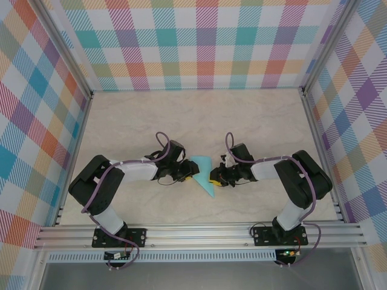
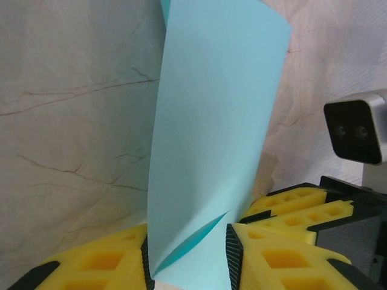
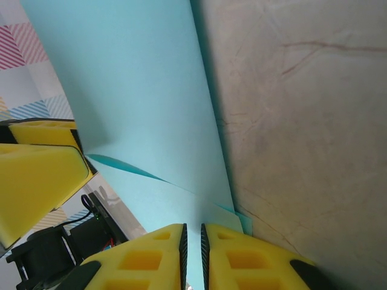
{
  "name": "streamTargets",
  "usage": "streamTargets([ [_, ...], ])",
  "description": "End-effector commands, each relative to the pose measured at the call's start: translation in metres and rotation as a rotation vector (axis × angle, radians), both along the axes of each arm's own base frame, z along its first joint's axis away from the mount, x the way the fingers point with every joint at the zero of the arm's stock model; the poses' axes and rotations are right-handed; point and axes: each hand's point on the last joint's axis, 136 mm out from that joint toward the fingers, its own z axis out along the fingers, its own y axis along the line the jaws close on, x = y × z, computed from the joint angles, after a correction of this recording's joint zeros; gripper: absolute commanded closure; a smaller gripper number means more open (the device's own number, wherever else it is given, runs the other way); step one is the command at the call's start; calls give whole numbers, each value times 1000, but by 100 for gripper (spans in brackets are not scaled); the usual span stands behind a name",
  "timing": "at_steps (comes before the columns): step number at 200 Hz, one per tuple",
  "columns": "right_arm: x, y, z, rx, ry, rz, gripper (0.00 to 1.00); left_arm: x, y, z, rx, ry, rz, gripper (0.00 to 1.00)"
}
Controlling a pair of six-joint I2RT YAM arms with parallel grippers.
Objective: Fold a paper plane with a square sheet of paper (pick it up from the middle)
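The turquoise sheet of paper [image 1: 204, 175], folded to a pointed dart outline, rests between both grippers at the table's middle, its tip toward the near edge. My left gripper [image 1: 191, 177] reaches it from the left. In the left wrist view its jaws [image 2: 188, 260] stand apart, and the paper [image 2: 211, 121] rises between the pads with a loose flap gaping. My right gripper [image 1: 213, 177] comes in from the right. Its pads [image 3: 192, 254] are nearly closed at a lower edge of the paper [image 3: 139, 103], leaving just a thin slit.
The marbled beige table [image 1: 181, 121] stretches back to checkered walls [image 1: 199, 42]. A metal rail [image 1: 199, 232] runs along the near edge. The two grippers nearly touch: the right one's yellow fingers [image 2: 296, 208] and wrist camera [image 2: 360, 130] sit just beside the left jaws.
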Motion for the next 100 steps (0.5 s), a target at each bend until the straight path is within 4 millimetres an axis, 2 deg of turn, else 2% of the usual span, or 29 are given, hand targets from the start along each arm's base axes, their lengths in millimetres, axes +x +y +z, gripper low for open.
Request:
streamTargets([
  [1, -2, -17, -33, -118, 28, -47, 82, 5, -13, 14, -42, -40, -25, 74],
  [38, 5, -12, -20, -96, 6, -45, 81, 6, -14, 20, -33, -61, -47, 87],
  [68, 14, -8, 10, -69, -77, -35, 77, 6, -15, 23, -28, -60, -47, 96],
  [100, 18, -21, 37, -124, -201, -44, 68, 9, -12, 27, -16, -53, -22, 98],
])
